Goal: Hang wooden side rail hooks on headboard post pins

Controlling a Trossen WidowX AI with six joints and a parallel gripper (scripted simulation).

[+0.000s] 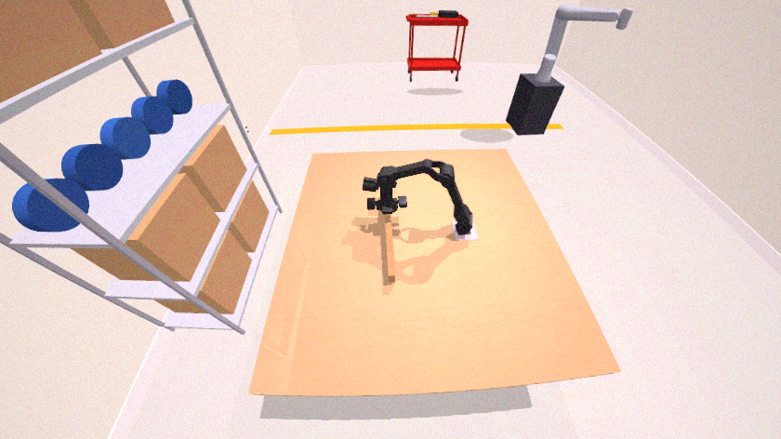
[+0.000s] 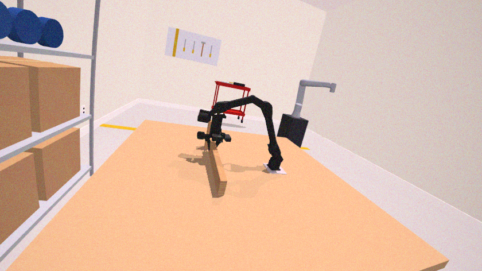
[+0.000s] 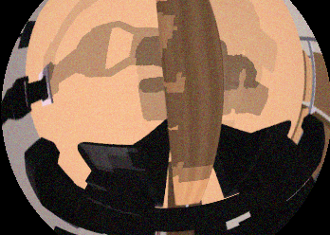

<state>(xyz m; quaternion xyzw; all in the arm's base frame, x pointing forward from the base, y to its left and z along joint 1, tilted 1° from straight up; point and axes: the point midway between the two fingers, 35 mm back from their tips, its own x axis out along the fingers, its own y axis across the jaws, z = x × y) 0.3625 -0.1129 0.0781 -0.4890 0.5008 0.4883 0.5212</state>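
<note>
Seating the wooden side rail well probably calls for keeping it square to the post, lowering gently onto both pins, and checking that neither hook binds before the claw lets go. The rail is long, straight and pale brown, shaded dark beneath the claw, which grips it near the post, its far end reaching away low over the table; hooks and pins are hidden, so I can't say whether they've met.
</note>
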